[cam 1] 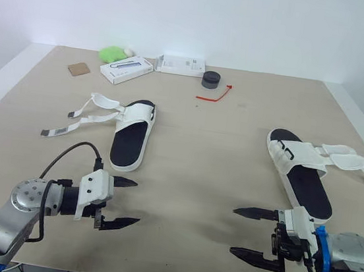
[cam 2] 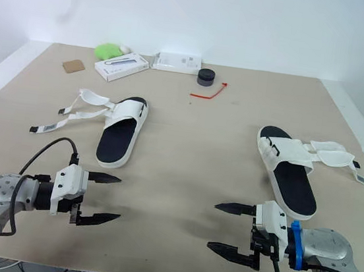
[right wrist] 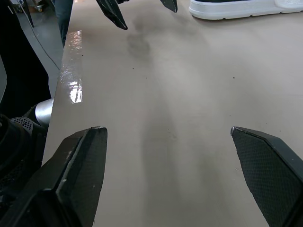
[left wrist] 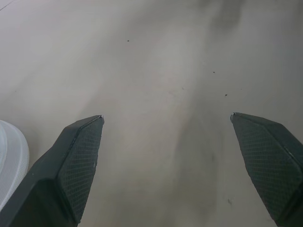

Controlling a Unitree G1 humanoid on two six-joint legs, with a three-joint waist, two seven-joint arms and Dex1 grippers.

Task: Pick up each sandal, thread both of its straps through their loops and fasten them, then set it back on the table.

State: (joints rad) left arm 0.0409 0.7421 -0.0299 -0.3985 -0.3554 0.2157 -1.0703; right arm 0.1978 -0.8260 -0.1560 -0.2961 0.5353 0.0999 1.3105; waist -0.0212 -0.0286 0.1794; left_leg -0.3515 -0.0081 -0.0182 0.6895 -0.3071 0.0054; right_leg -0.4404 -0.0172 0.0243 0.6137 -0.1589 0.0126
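L hand [cam 1: 138, 203] & R hand [cam 1: 232, 230] are hovering low over near worktop [cam 1: 207, 146], both released, fingers spread, pointing inward. Left sandal [cam 1: 132, 136], right sandal [cam 1: 300, 174] are lying farther back. Box [cam 1: 126, 69] print unreadable.

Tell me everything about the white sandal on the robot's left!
The left sandal is white with a black footbed, and looks like foam. It lies flat, sole down, on the tan table. Its two white straps are undone, spread on the table to its left. Nothing holds it; the open left tool hovers nearer the robot.
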